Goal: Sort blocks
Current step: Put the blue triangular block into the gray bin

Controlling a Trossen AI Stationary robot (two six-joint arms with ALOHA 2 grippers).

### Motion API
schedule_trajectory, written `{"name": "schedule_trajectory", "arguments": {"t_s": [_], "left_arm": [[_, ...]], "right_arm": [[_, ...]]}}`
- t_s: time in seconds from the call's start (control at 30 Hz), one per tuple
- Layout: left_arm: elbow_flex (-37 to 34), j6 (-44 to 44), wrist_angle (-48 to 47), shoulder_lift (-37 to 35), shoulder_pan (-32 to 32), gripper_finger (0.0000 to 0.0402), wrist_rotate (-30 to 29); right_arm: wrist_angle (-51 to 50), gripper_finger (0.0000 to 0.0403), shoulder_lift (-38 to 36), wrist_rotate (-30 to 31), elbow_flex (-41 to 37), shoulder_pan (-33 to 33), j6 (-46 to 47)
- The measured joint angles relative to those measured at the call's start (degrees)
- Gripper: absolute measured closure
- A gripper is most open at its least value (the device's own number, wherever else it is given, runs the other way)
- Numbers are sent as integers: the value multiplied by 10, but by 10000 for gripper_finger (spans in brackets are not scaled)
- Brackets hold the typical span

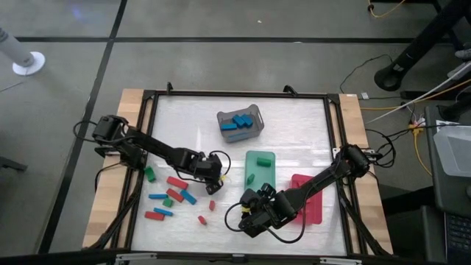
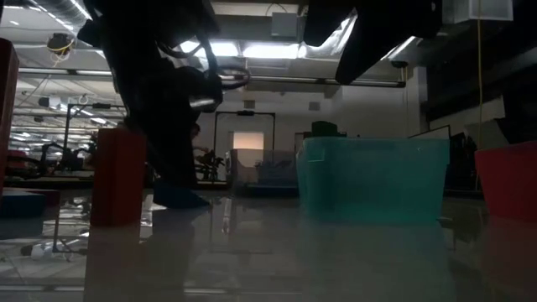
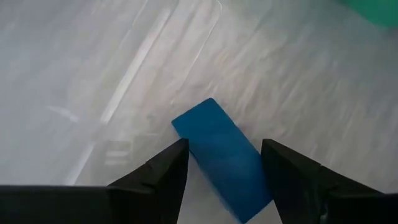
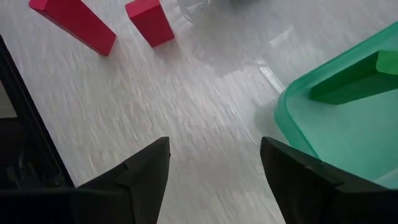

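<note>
Blue block (image 3: 222,159) – short flat bar – betw. L fingers (image 3: 163,180), half open, not gripping

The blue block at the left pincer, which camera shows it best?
The left wrist view: the blue block is in the lower middle of the frame, lying flat on the table between the left pincer's open fingers. In the high view the arm covers it. The low view shows only a dark blue shape under that arm. The right wrist view misses it.
</note>
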Motion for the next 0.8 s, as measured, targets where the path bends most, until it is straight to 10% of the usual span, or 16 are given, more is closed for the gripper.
{"name": "schedule_trajectory", "arguments": {"t_s": [0.8], "left_arm": [[-2, 181, -59, 2, -23, 234, 3]], "right_arm": [[0, 150, 0, 0, 0, 0, 0]]}}
